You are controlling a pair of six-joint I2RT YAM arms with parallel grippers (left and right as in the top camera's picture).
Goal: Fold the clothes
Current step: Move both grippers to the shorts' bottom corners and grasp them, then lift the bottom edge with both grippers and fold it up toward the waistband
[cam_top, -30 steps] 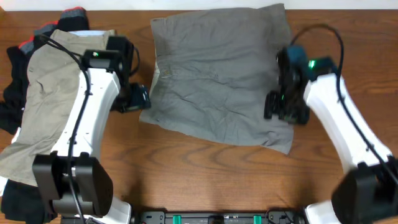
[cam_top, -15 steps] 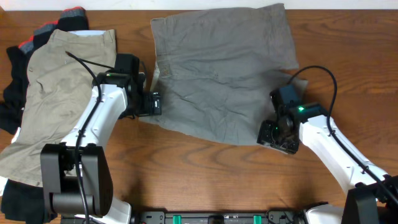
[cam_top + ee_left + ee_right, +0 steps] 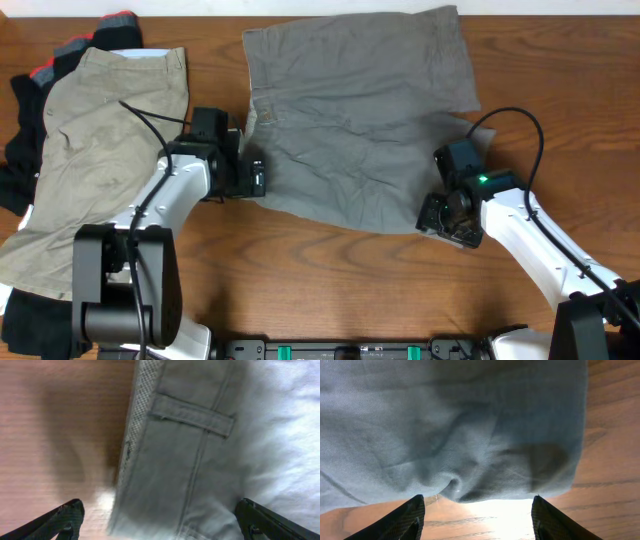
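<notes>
Shorts (image 3: pixel 360 110) lie spread flat, left claw (image 3: pixel 160 519) and right claw (image 3: pixel 479 510) both splayed at their edges.

In the overhead view the right gripper (image 3: pixel 447 215) hides the lower right corner of the grey shorts (image 3: pixel 355 110) from us. The khaki shorts (image 3: pixel 90 150) bury most of the black and red-banded pieces (image 3: pixel 45 72), which the left edge cuts. Both wrist views crop the jaws at the bottom. In the left one we find the waistband (image 3: pixel 142 420) blurred.

brown wooden table (image 3: pixel 330 280), pale wall strip
</notes>
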